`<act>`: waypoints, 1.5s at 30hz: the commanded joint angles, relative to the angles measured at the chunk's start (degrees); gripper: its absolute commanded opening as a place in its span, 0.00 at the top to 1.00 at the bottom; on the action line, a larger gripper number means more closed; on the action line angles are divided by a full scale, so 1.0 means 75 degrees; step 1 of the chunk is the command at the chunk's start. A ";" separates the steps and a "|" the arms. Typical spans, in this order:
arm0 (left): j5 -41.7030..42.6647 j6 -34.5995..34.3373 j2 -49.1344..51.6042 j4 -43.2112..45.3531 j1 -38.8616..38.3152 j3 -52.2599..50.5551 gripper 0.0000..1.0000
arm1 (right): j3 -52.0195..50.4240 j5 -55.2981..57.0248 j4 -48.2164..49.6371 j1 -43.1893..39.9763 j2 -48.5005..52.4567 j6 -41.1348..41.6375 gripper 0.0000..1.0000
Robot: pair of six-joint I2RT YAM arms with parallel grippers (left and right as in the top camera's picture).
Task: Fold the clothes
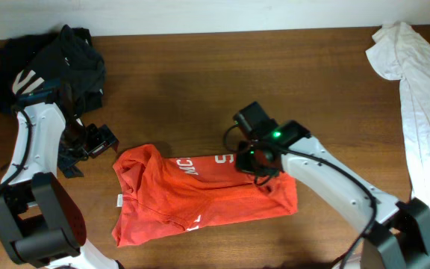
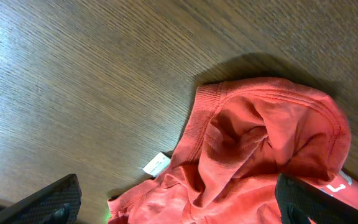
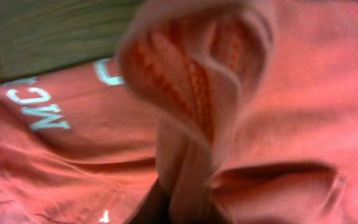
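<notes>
your right gripper (image 1: 254, 164) clamped on a fold of the red-orange T-shirt (image 1: 200, 198), left gripper (image 1: 103, 142) sat spread wide beside its collar (image 2: 197, 127)

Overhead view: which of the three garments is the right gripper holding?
The red-orange cotton T-shirt with white lettering, mid-table; the black pile and white garment lie in far corners.

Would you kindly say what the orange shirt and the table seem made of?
The orange shirt looks like soft matte knit, probably cotton: ribbed collar, limp folds. The table looks like brown wood or wood-look laminate: fine straight grain, slight sheen.
</notes>
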 commanded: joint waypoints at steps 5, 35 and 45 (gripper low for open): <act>-0.0055 0.0119 -0.0029 -0.0044 -0.0044 -0.0050 0.01 | 0.1696 -0.0347 -0.2579 -0.0181 0.0108 -0.1789 0.04; -0.0058 0.0125 -0.0029 -0.0189 -0.0044 -0.0050 0.01 | 0.0128 0.0793 -0.1180 0.1478 0.2113 -0.2544 0.94; -0.0058 0.0122 -0.0029 -0.0187 -0.0044 -0.0050 0.01 | 0.0262 -0.1839 -0.1591 0.1483 0.0868 -0.2040 0.96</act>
